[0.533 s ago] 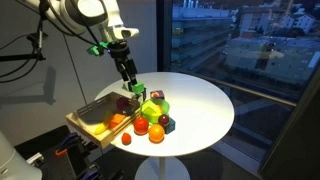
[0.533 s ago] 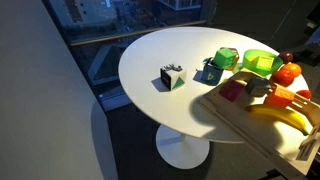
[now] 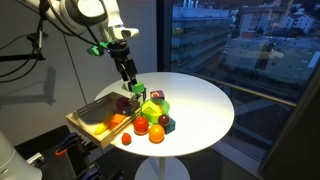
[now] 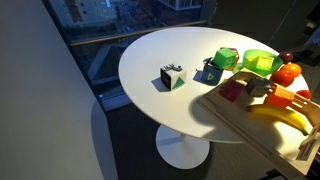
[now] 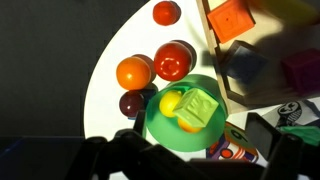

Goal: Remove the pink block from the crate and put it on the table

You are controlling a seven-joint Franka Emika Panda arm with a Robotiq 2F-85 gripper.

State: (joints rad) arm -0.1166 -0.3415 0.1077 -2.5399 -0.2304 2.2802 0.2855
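We are looking at a round white table (image 3: pixel 205 105) on one pedestal, standing by a dark window with city lights behind it. An exterior view is also showing a pale wall at 9 o'clock and a dark floor. The crate (image 3: pixel 85 128) is sitting at the table's 8 o'clock edge. Inside it, the pink block (image 4: pixel 232 90) is lying in the corner nearest the table's middle, with a banana (image 4: pixel 275 115) and an orange piece (image 4: pixel 285 97) towards 7 o'clock of it. A green bowl (image 5: pixel 190 115) is standing on the table just beside the crate, holding a green block (image 5: pixel 203 107) and a yellow toy (image 5: pixel 172 100). The gripper (image 3: pixel 132 88) is hanging above the bowl and the crate's far wall. The wrist view is showing its fingers (image 5: pixel 120 150), dark shapes at 6 o'clock, spread wide and gripping nothing. An exterior view is showing a small cube (image 4: pixel 172 77) alone on the table, at 9 o'clock of the crate
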